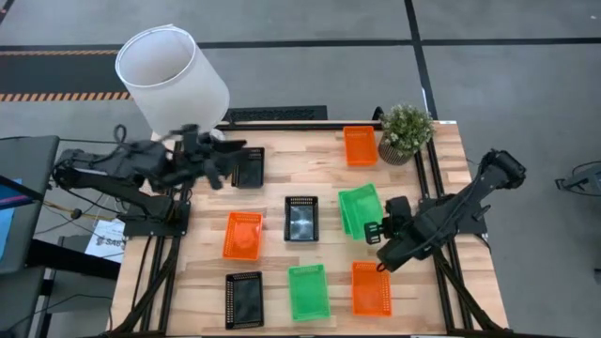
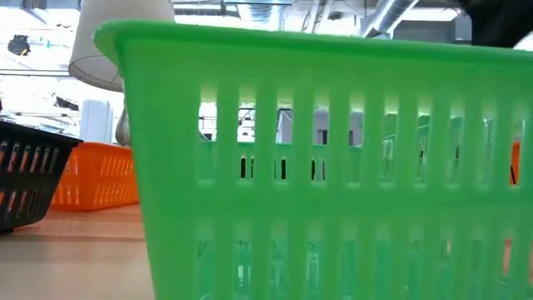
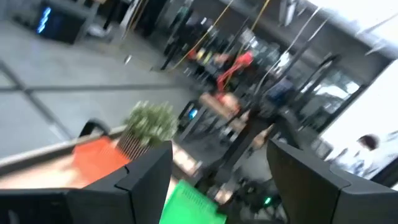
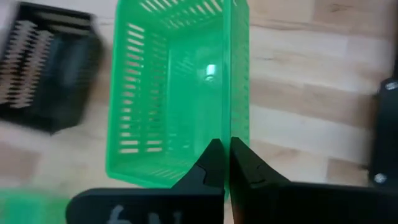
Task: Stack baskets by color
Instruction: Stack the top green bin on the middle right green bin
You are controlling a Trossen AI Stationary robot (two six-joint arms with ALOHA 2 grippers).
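Orange, green and black baskets lie spread over the wooden table (image 1: 282,150). My right gripper (image 1: 373,228) (image 4: 227,152) is shut on a green basket (image 1: 360,208) (image 4: 174,93) at the centre right. It sits askew beside a black basket (image 1: 302,218). Another green basket (image 1: 308,291) (image 2: 333,167) rests on its base near the front edge, between a black basket (image 1: 243,299) and an orange basket (image 1: 370,287). My left gripper (image 1: 221,167) (image 3: 221,186) is open and holds nothing. It hovers at the far left beside a black basket (image 1: 249,167). My right gripper pinches one long side wall (image 4: 239,124) of the green basket at its end near the corner, one finger inside and one outside. The fingers come slanting down from the table's near right. Whether the basket's base is off the table, I cannot tell.
A white lampshade (image 1: 172,75) overhangs the far left corner. A potted plant (image 1: 406,131) stands at the far right, next to an orange basket (image 1: 359,145). Another orange basket (image 1: 242,235) lies left of centre. Bare wood shows between the baskets.
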